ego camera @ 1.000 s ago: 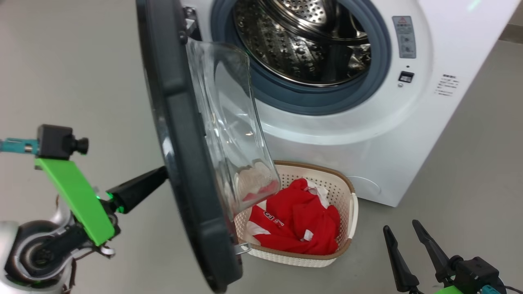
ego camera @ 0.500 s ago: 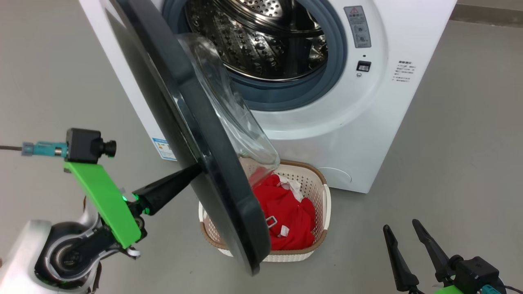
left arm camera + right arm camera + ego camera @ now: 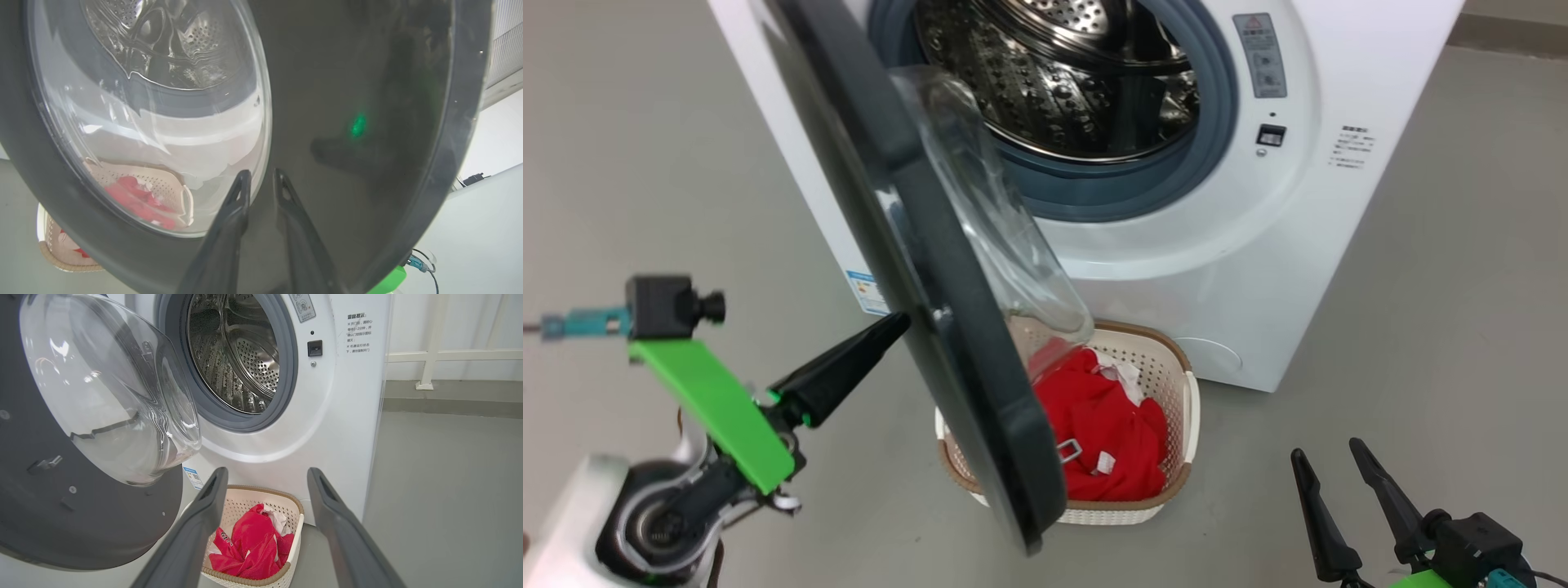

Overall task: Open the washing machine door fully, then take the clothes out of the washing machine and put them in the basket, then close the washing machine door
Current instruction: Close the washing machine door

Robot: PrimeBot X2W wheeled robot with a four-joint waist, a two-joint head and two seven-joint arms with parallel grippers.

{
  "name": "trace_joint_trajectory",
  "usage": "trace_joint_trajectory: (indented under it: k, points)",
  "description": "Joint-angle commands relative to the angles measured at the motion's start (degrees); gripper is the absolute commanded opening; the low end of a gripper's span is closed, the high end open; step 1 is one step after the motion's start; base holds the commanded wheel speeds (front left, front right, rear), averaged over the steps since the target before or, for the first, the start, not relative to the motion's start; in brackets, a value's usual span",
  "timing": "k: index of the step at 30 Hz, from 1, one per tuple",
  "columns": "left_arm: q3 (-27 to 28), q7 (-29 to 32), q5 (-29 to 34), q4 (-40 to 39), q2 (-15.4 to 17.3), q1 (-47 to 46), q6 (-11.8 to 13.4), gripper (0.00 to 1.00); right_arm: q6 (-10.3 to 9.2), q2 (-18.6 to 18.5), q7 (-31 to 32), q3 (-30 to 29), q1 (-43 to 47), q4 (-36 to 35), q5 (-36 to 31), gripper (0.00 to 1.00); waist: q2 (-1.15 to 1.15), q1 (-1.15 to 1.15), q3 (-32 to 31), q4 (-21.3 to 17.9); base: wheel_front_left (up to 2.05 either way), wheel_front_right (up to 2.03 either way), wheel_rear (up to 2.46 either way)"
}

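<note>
The clothes point(image 3: 1103, 416) lie heaped in the basket point(image 3: 1152, 336), which stands on the floor point(image 3: 1421, 343) just before the washing machine point(image 3: 1176, 278). What shows of the steel drum point(image 3: 1062, 90) looks bare, so the unloading appears done and the step in hand is, by my reading, the closing. The washing machine door point(image 3: 915, 269) stands about halfway between open and shut, its glass bowl point(image 3: 996, 220) hanging over the far left part of the basket. The left gripper point(image 3: 261, 174) points at the door's glossy outer face, near where the window meets the black rim. Its fingers are drawn nearly together with a slim gap, clasping nothing (whether the tips press the face or sit just off it I cannot tell). The right gripper point(image 3: 1325, 449) hovers low at the right, well apart from the door, its jaws spread wide and empty. The next move likely calls for a steady push with the left fingertips along the door's arc toward the gasket, staying on the slick face without sliding off, until the latch seats. The bowl should pass above the basket's rim, though that clearance looks slim.
</note>
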Motion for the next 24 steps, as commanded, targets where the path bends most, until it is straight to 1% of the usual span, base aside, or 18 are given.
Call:
trace_joint_trajectory:
  k: [1,2,3,4,5,6,7,8,9,10,11,16,22,24]
  points:
    - [3.10,-1.77,-0.35,-0.55,2.86,0.45,-0.38,0.45,0.00,-0.24,-0.37,1.00,-1.52,-1.24,-0.27,1.00,0.00,0.00,-0.41,0.86,0.00,0.00,0.00]
    - [3.24,-2.59,-0.41,-0.18,2.90,1.13,-0.38,0.55,0.00,-0.22,-0.37,0.96,-1.49,-1.18,-0.28,1.00,0.00,0.00,-0.53,1.17,0.00,0.00,0.00]
    - [3.32,-3.35,-0.51,0.12,2.94,1.81,-0.38,0.56,0.00,-0.20,-0.37,0.94,-1.48,-1.14,-0.29,1.00,0.00,0.00,-0.67,1.47,0.00,0.00,0.00]
    - [3.41,-4.13,-0.69,0.40,2.92,2.53,-0.38,0.59,0.00,-0.19,-0.37,0.95,-1.42,-1.11,-0.31,1.00,0.00,0.00,-0.84,1.77,0.00,0.00,0.00]
    - [3.54,-5.00,-0.86,0.76,2.86,3.23,-0.38,0.65,0.00,-0.17,-0.37,1.03,-1.39,-1.09,-0.34,1.00,0.00,0.00,-0.95,2.00,0.00,0.00,0.00]
    - [3.63,-5.88,-1.06,1.13,2.70,3.90,-0.38,0.83,0.00,-0.16,-0.37,1.05,-1.33,-1.07,-0.36,1.00,0.00,0.00,-1.11,2.33,0.00,0.00,0.00]
    - [3.74,-6.70,-1.36,1.51,2.55,4.61,-0.38,0.80,0.00,-0.15,-0.37,1.08,-1.24,-1.03,-0.40,1.00,0.00,0.00,-1.29,2.62,0.00,0.00,0.00]
    - [3.95,-7.61,-1.62,1.89,2.46,5.39,-0.38,0.79,0.00,-0.14,-0.37,1.13,-1.16,-0.99,-0.42,1.00,0.00,0.00,-1.48,2.84,0.00,0.00,0.00]
    - [4.16,-8.52,-1.92,2.37,2.32,6.22,-0.38,0.82,0.00,-0.12,-0.37,1.14,-1.00,-0.97,-0.43,1.00,0.00,0.00,-1.71,3.10,0.00,0.00,0.00]
    - [4.42,-9.40,-2.27,2.73,2.21,7.10,-0.38,0.96,0.00,-0.11,-0.37,1.21,-0.89,-0.97,-0.44,1.00,0.00,0.00,-1.80,3.24,0.00,0.00,0.00]
    - [4.65,-10.37,-2.56,3.06,2.00,7.95,-0.38,1.00,0.00,-0.09,-0.37,1.18,-0.78,-0.99,-0.44,1.00,0.00,0.00,-1.90,3.49,0.00,0.00,0.00]
    - [5.20,-15.08,-3.18,5.40,1.10,12.37,-0.38,1.00,0.00,-0.04,-0.37,1.25,-0.49,-0.94,-0.49,1.00,0.00,0.00,-2.17,4.30,0.00,0.00,0.00]
    - [3.89,-18.12,-3.72,7.04,0.07,16.46,-0.38,1.00,0.00,0.00,-0.37,1.48,-0.30,-0.83,-0.54,1.00,0.00,0.00,-2.36,4.86,0.00,0.00,0.00]
    - [3.19,-20.79,-3.40,8.24,-0.56,18.38,-0.38,1.00,0.00,0.01,-0.37,1.63,-0.15,-0.71,-0.57,1.00,0.00,0.00,-2.53,5.05,0.00,0.00,0.00]
